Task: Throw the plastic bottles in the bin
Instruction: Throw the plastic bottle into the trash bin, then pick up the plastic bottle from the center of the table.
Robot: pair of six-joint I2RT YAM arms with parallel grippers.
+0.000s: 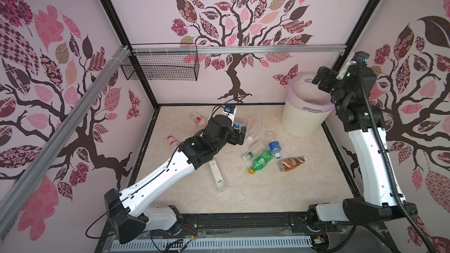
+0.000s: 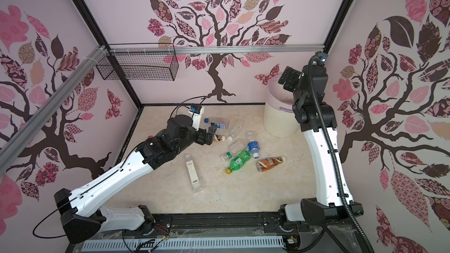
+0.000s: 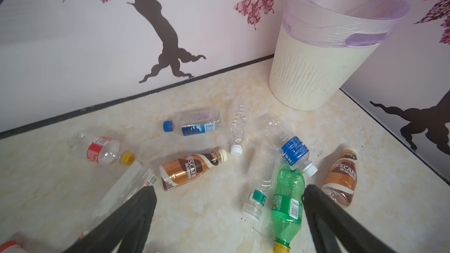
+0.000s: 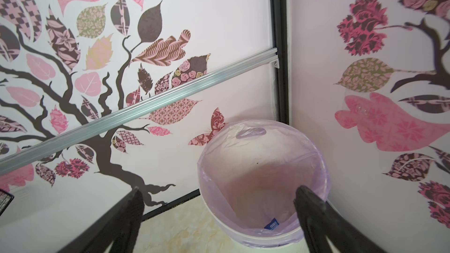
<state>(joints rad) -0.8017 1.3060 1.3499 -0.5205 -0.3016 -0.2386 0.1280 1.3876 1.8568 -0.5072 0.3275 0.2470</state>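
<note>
- Two hands, both spread wide, empty: left hand [image 3: 227, 188] high over the plastic bottles [image 1: 261, 159], right hand [image 4: 216, 191] above the bin [image 1: 299, 122].
- Bottles lie loose on the worktop [image 1: 267, 191], near the far-right-corner bin.
- Left arm [image 1: 160, 176] hides some in a top view.
- Wire basket [image 1: 160, 66] on back wall, well apart.

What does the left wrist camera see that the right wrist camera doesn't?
Only the left wrist view shows loose bottles, like the green bottle and the red-labelled bottle, plus the bin from outside. Only the right wrist view looks down inside it, where a blue label shows. Both share the lilac bag, the tree wall and open jaws: left gripper, right gripper.
</note>
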